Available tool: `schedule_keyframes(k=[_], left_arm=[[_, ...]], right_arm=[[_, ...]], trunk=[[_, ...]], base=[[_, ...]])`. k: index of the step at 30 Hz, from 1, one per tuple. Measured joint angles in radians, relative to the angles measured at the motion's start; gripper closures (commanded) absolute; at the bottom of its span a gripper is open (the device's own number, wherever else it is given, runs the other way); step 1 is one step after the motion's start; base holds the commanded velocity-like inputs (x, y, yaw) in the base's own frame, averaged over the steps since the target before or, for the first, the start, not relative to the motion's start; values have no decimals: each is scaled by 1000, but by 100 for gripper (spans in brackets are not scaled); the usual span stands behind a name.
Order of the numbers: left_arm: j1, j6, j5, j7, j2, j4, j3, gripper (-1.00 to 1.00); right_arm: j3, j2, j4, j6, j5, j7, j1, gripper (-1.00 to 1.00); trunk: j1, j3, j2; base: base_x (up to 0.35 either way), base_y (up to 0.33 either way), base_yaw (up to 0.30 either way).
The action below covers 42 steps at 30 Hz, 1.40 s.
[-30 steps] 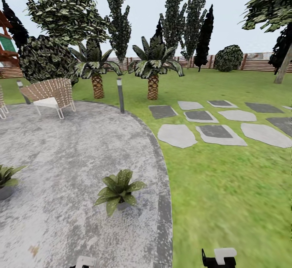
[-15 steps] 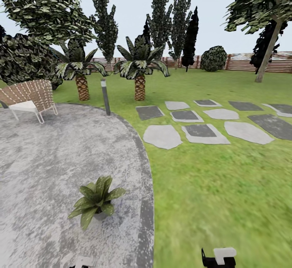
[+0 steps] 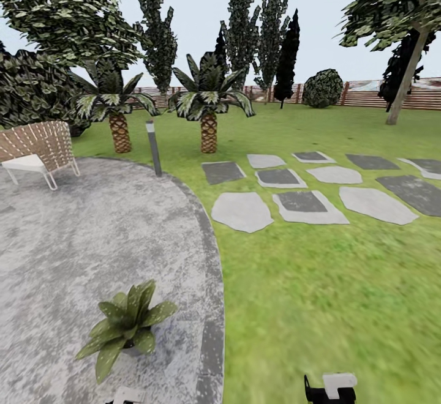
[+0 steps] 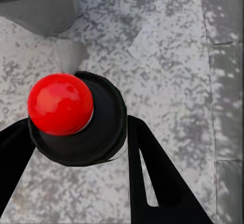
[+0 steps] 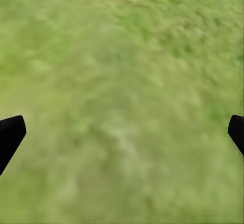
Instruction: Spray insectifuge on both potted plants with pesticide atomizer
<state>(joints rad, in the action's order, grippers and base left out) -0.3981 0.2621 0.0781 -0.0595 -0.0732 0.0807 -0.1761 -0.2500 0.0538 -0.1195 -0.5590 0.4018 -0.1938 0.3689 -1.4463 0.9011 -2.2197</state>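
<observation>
One potted plant (image 3: 125, 324), a low rosette of broad green leaves in a small grey pot, stands near the edge of the round grey paving (image 3: 73, 232) in the head view. In the left wrist view its grey pot (image 4: 43, 10) is close ahead. My left gripper (image 4: 76, 132) is shut on the pesticide atomizer (image 4: 99, 127), a dark round body topped by a red knob (image 4: 60, 103), hanging over the paving. My right gripper (image 5: 122, 137) is open over grass, fingers wide apart with nothing between them.
Green lawn (image 3: 318, 281) spreads to the right, with several flat stepping stones (image 3: 242, 211). A wicker chair (image 3: 37, 147) and a short lamp post (image 3: 153, 147) stand at the paving's far side. Behind them are two palms (image 3: 208, 128) and the slatted fence (image 3: 367, 95).
The whole head view has shifted as the camera moved: the potted plant now sits lower and further left, and a second plant at the left edge has left the picture.
</observation>
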Motion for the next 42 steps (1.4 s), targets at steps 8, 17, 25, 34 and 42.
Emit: schedule_keyframes(k=[8, 17, 25, 34, 42], left_arm=[[0, 0, 0, 0, 0, 0, 0, 100], [0, 0, 0, 0, 0, 0, 0, 100], [0, 0, 0, 0, 0, 0, 1, 100], [0, 0, 0, 0, 0, 0, 0, 100], [0, 0, 0, 0, -1, 0, 1, 100]], right_arm=[[0, 0, 0, 0, 0, 0, 0, -100], [0, 0, 0, 0, 0, 0, 0, -100], [0, 0, 0, 0, 0, 0, 0, -100], [0, 0, 0, 0, 0, 1, 0, -100], [0, 0, 1, 0, 0, 1, 0, -100]], trunk=[[0, 0, 0], [0, 0, 0], [0, 0, 0], [0, 0, 0], [0, 0, 0]], base=[[294, -126, 0], [292, -144, 0], [284, -182, 0], [283, -184, 0], [283, -187, 0]])
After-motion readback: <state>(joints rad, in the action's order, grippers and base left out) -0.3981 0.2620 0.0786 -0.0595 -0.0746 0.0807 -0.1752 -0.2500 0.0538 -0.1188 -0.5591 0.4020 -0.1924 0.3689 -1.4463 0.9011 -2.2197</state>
